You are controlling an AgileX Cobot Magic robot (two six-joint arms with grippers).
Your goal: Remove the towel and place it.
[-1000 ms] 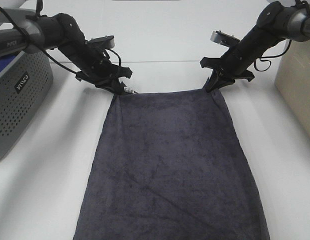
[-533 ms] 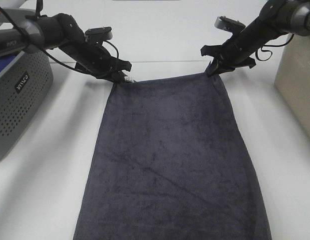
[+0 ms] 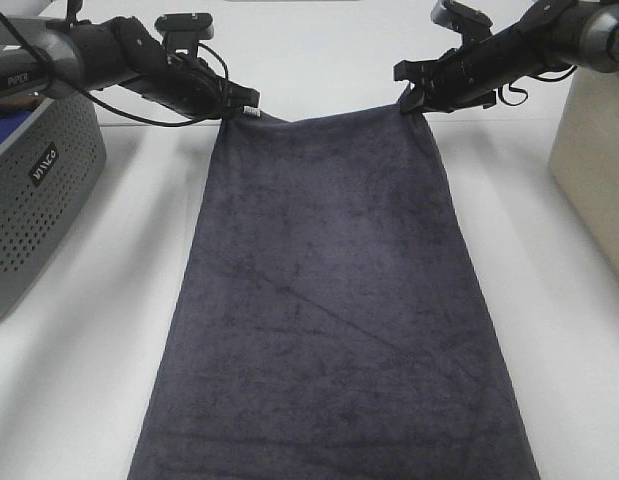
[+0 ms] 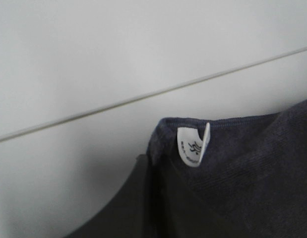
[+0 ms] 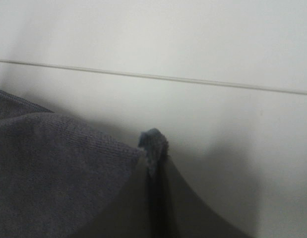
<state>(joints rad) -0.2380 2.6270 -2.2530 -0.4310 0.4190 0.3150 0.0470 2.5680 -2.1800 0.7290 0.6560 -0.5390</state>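
Observation:
The towel (image 3: 329, 300) is a long dark charcoal-grey cloth stretched down the middle of the white table (image 3: 79, 380), its near end leaving the view. My left gripper (image 3: 243, 110) is shut on its far left corner, where a small white tag (image 4: 193, 145) hangs. My right gripper (image 3: 407, 98) is shut on its far right corner (image 5: 153, 144). Both far corners are held up off the table. The towel fills part of both wrist views (image 4: 252, 173) (image 5: 54, 173).
A grey perforated basket (image 3: 34, 200) with blue cloth (image 3: 4, 125) inside stands at the left. A beige box (image 3: 594, 170) stands at the right edge. A thin seam line (image 3: 329, 122) crosses the table behind the towel.
Both grippers have moved away from the camera and upward with the towel's far corners. The towel has been drawn further along the table and stretched longer.

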